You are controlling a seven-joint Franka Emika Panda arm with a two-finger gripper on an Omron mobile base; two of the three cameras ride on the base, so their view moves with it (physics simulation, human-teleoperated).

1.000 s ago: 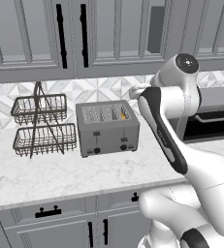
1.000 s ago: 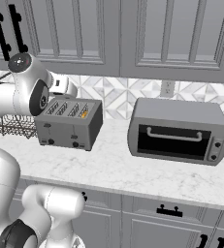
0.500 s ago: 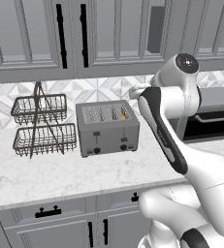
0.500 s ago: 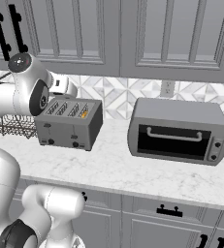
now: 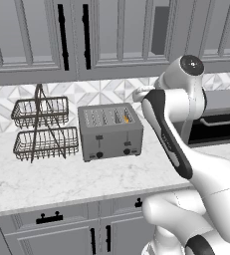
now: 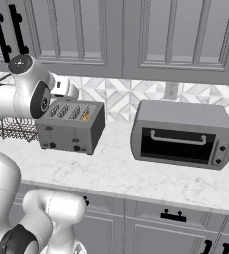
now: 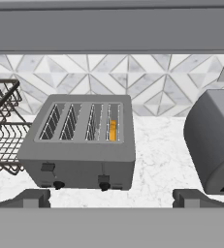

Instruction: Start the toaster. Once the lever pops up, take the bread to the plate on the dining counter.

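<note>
Facing toaster [image 7: 82, 145], open hand [image 7: 111, 197] just short.

A white marble worktop [image 5: 86, 184] over grey cabinets carried three things. The toaster [image 5: 110, 131] stood near its middle, a two-tier wire basket [image 5: 43, 130] just beside it at nine o'clock, and a grey toaster oven [image 6: 182, 134] sat apart at three o'clock.
</note>
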